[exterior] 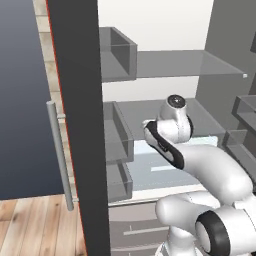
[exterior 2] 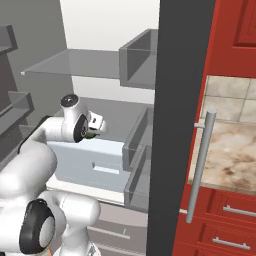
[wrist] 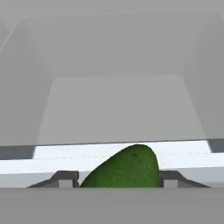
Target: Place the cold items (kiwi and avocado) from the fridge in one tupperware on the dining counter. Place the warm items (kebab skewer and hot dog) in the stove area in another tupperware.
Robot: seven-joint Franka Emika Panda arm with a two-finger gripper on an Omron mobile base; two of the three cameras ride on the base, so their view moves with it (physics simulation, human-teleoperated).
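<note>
The arm is reached into the open fridge (exterior: 150, 65), at the level of the middle shelf (exterior 2: 112, 112). In the hand view the avocado (wrist: 124, 168) is seen between the two fingertips (wrist: 65, 178), one tip close on each side of it; the gripper (wrist: 118, 179) is closed on the fruit. The avocado is dark green, rounded end up, and is held above the white front edge of a shelf, with the bare grey fridge interior beyond it. In the right base view a small dark green patch of the avocado (exterior 2: 91, 134) is visible at the gripper (exterior 2: 95, 129), just above the pale blue drawer (exterior 2: 85, 162) in the lower fridge. In the left base view the wrist (exterior: 175, 117) is seen from behind and the fruit is hidden by it. A glass shelf (exterior: 190, 62) is seen higher up, well above the hand. Grey door bins (exterior: 117, 135) are seen at the left in the left base view, next to the dark door edge (exterior: 80, 125). A long grey handle (exterior 2: 200, 165) is seen at the right, with red cabinets (exterior 2: 235, 30) and a marbled counter (exterior 2: 230, 155) further right. Wood flooring (exterior: 40, 225) is seen at lower left.
</note>
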